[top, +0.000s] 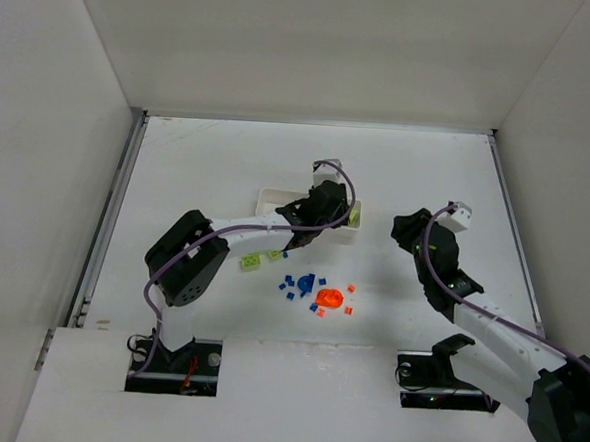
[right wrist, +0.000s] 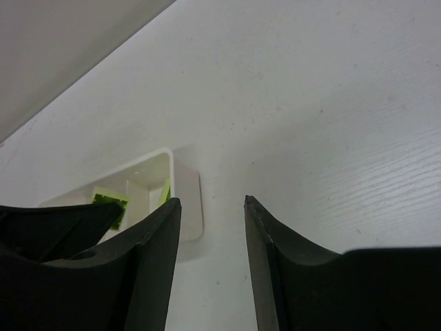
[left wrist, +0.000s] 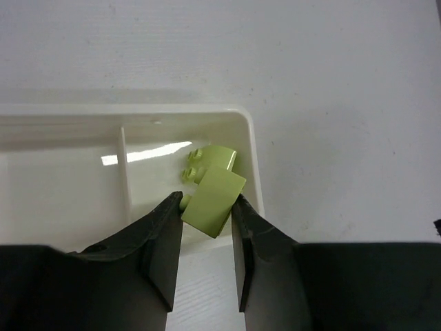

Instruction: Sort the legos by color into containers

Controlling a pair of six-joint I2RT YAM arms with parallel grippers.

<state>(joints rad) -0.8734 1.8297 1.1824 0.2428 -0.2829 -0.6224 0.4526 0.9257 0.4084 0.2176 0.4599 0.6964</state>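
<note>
1. The left claw (left wrist: 207, 205) is pinching a chunky green brick (left wrist: 215, 200) by its two sides. The brick hangs tilted over the end box (left wrist: 155, 185) of the white tray (left wrist: 69, 116). This is the end closest to the right edge of the bench (top: 428, 169).
2. The brick is right by the near wall of that box. If the claw lets go here, I think the brick could hit the rim and hop out onto the bench.
3. The brick is thick and slick. It could cling to one finger or drop crooked.
4. The claw is close to the tray wall. A bump could shove the light tray, and it would slide on the smooth bench.
5. The right claw (right wrist: 212, 207) is open and holds nothing. It hangs near the same end of the tray. If both arms move at once, they could knock together.
6. One green brick (left wrist: 210, 160) lies in the end box with its little round bumps showing.
7. Between the tray and the near edge lie more green bricks (top: 253, 262), blue bits (top: 297, 281) and orange bits (top: 328, 299).
8. The bricks are hard, shiny plastic with sharp corners.
9. The tray is glossy white plastic with thin walls and round corners.
10. The bench is dull white with a faint grain.
11. The claw fingers are flat and black.
</note>
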